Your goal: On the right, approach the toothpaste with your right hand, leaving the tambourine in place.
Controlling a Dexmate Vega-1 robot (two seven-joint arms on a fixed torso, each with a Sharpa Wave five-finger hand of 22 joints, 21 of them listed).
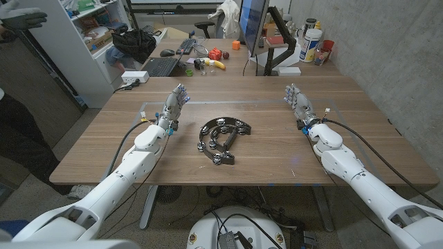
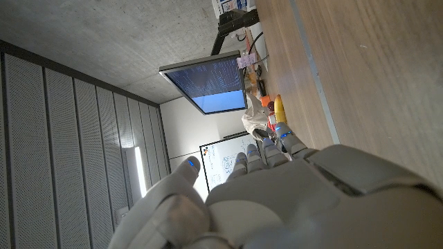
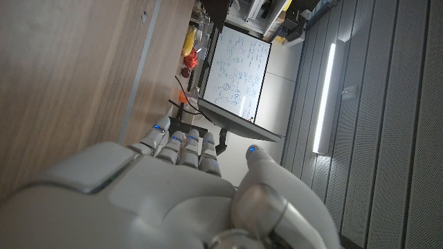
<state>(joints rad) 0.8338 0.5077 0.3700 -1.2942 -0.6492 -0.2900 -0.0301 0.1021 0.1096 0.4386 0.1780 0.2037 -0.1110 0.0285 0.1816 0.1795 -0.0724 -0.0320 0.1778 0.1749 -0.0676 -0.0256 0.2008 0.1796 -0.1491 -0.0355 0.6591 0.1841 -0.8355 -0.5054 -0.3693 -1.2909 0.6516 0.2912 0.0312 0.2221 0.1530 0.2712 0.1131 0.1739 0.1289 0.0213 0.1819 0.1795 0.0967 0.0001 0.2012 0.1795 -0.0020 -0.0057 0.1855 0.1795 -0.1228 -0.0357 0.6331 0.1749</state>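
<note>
Both arms reach in from our near edge of the table (image 1: 277, 159). Tambourine (image 1: 223, 138) sits mid-table between our hands, well apart from each. We can't see any toothpaste on the table, so we can't place it. Our right hand (image 1: 302, 105) stands on its edge on the right side, fingers (image 3: 181, 146) straight and close together, holding nothing. Our left hand (image 1: 174, 105) mirrors it on the left, fingers (image 2: 266, 149) extended side by side, also holding nothing.
</note>
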